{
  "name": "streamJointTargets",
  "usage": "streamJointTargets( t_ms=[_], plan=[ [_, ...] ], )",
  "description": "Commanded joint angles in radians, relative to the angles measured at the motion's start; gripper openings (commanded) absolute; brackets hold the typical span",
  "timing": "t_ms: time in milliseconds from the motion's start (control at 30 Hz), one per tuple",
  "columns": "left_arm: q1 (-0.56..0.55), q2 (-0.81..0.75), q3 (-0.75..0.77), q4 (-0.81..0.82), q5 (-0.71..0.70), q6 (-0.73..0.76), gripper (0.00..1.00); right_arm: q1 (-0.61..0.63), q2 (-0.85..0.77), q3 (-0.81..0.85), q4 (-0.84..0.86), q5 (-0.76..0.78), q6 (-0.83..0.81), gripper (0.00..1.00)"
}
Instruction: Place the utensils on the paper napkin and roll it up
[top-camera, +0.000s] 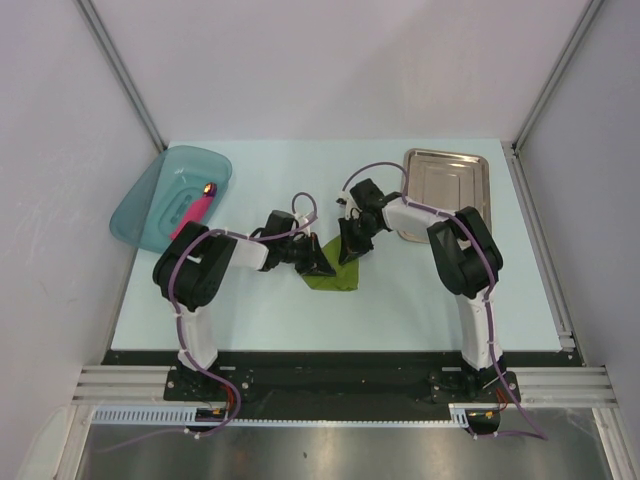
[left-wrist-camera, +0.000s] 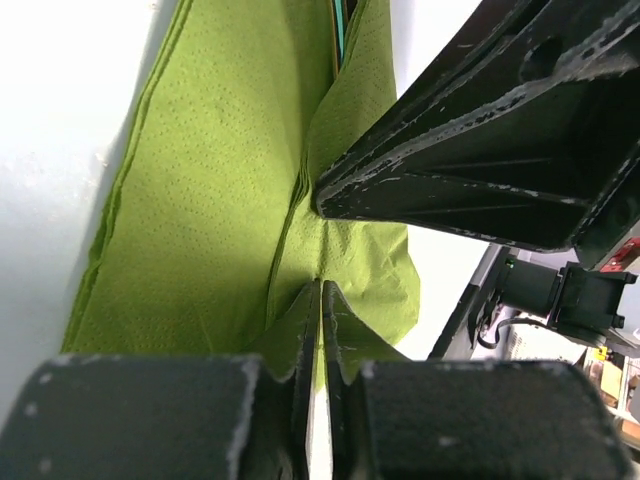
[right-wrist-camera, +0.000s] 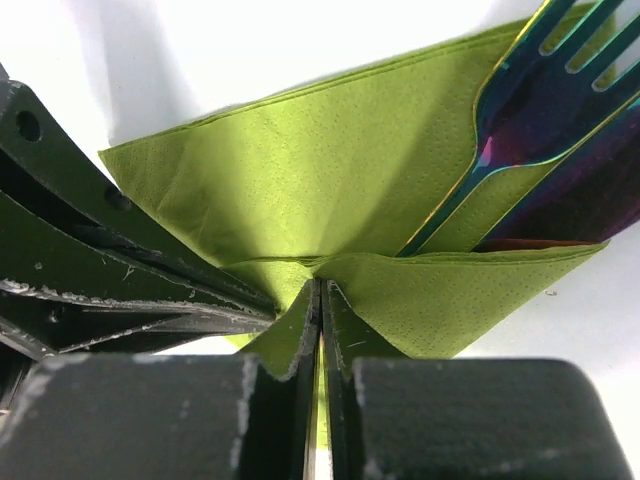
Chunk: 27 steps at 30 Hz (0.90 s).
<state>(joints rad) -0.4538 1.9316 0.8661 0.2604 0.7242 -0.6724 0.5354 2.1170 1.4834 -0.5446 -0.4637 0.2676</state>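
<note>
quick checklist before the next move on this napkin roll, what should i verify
1. Left gripper shut on the olive-green paper napkin: ok.
2. Right gripper shut on the napkin's folded flap: ok.
3. Iridescent metal fork and second iridescent metal utensil lie on the napkin, handles under the flap: ok.
4. Utensil heads covered: not ok, both exposed.
5. Grippers not touching each other: cannot tell, very close.
6. Silver rectangular metal tray and teal translucent plastic tub apart from the napkin: ok.
</note>
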Motion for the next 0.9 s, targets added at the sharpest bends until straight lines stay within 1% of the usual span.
streamJointTargets(
  t_ms=[0,67,100,133,200,333,500,633,700,800,867],
  plan=[
    [0.006,-0.051,0.005,0.043,-0.008,0.025,0.12,0.02,0.044,0.012,-0.043,0.109,-0.045,0.03],
    [0.006,-0.078,-0.004,0.097,0.014,0.016,0.16,0.026,0.057,0.006,-0.043,0.108,-0.047,0.02],
    [0.004,-0.088,-0.013,0.117,0.029,0.008,0.21,0.026,0.063,0.005,-0.043,0.108,-0.045,0.02],
    [0.0,-0.098,-0.015,0.137,0.032,0.007,0.23,0.026,0.066,0.002,-0.046,0.105,-0.045,0.02],
    [-0.005,-0.114,-0.021,0.171,0.047,-0.012,0.26,0.025,0.069,-0.003,-0.046,0.099,-0.045,0.02],
    [-0.025,-0.097,-0.015,0.23,0.066,-0.058,0.27,0.021,0.069,-0.005,-0.04,0.073,-0.041,0.01],
    [-0.039,-0.049,-0.003,0.237,0.055,-0.069,0.25,0.018,0.066,0.002,-0.035,0.057,-0.034,0.01],
    [-0.039,0.0,-0.006,0.206,0.032,-0.064,0.21,0.017,0.054,0.011,-0.038,0.042,-0.031,0.01],
    [-0.039,0.024,-0.007,0.2,0.017,-0.053,0.19,0.017,0.047,0.017,-0.041,0.033,-0.03,0.02],
    [-0.037,0.046,-0.006,0.146,-0.012,-0.04,0.15,0.017,0.026,0.029,-0.041,0.022,-0.03,0.03],
    [-0.037,0.061,0.01,0.099,-0.037,-0.015,0.09,0.015,0.009,0.055,-0.052,0.011,-0.028,0.05]
  ],
)
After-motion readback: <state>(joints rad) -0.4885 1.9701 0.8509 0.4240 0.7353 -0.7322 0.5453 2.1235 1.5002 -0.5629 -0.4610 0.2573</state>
